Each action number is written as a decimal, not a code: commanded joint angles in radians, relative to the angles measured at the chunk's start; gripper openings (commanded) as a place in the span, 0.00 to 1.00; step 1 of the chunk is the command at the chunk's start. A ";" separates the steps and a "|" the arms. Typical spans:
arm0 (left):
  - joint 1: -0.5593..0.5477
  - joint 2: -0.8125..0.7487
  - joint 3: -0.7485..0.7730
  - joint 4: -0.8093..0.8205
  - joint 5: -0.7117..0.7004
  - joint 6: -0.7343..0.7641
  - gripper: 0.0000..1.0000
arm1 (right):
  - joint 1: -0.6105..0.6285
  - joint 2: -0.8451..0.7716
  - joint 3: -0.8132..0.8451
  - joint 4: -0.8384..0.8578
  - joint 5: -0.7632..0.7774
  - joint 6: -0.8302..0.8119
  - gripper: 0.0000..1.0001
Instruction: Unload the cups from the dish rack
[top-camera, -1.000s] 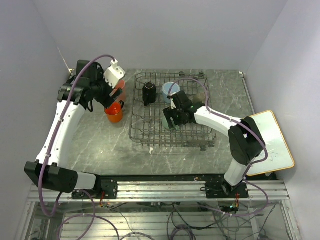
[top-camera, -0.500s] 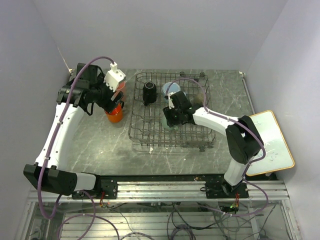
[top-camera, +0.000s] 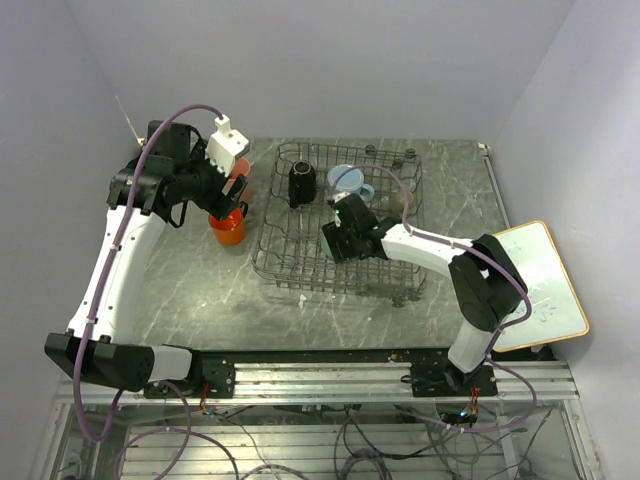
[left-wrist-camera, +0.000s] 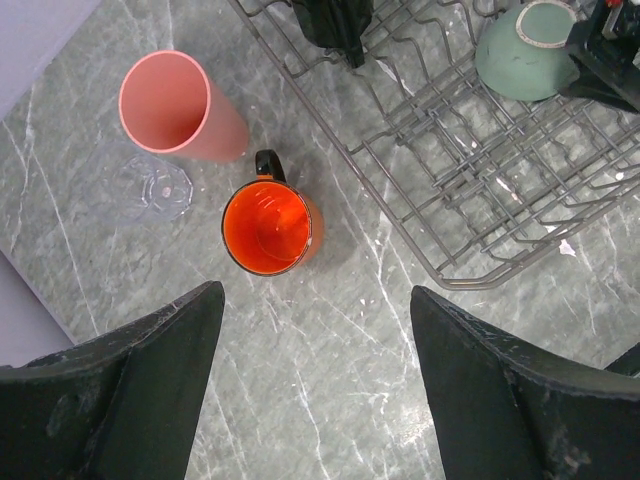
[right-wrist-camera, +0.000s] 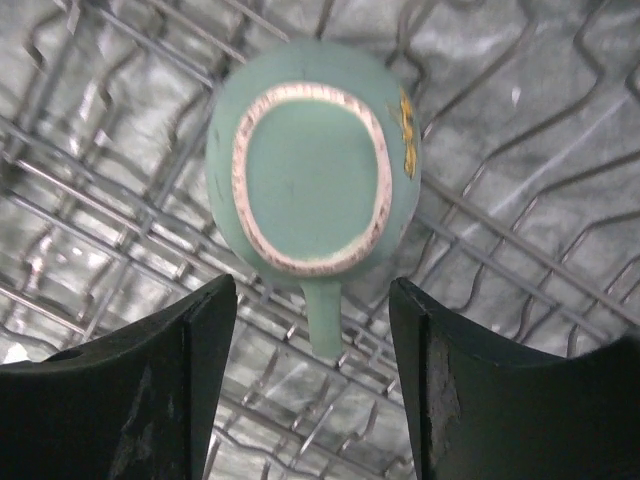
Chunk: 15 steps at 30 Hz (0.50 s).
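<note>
Left gripper (left-wrist-camera: 315, 290): I read its jaws as spread wide with nothing between them, hanging above the tabletop (left-wrist-camera: 330, 400) left of the rack.
Orange mug (left-wrist-camera: 267, 227): upright on the tabletop outside the rack, black handle pointing toward the tumbler.
Pink tumbler (left-wrist-camera: 175, 105): on the tabletop just beside the orange mug, mouth open toward my wrist camera.
Clear glass piece (left-wrist-camera: 150, 187): on the tabletop by the tumbler; I cannot tell what it is.
Right gripper (right-wrist-camera: 310, 285): jaws apart, one finger (right-wrist-camera: 130, 400) on each side of the cup's handle. From here I see no contact.
Mint-green cup (right-wrist-camera: 312, 180): upside down on the rack's wires, pale base ring facing up, handle toward the gripper.
Dish rack (top-camera: 300, 270): grey wire, in the middle of the tabletop.
Black mug (top-camera: 301, 183): in the rack's far left part.
Light-blue mug (top-camera: 345, 182): in the rack just right of the black mug.
White board (top-camera: 545, 290): orange-rimmed, at the right edge, well apart from the rack.
</note>
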 joint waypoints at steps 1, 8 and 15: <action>-0.008 -0.031 0.006 0.005 0.028 -0.020 0.86 | 0.009 0.001 -0.025 -0.066 0.067 0.045 0.64; -0.007 -0.048 -0.004 0.005 0.025 -0.016 0.86 | 0.011 -0.025 -0.019 -0.062 0.091 0.052 0.62; -0.007 -0.058 -0.005 -0.001 0.024 -0.013 0.86 | 0.011 0.020 0.013 -0.054 0.036 0.014 0.50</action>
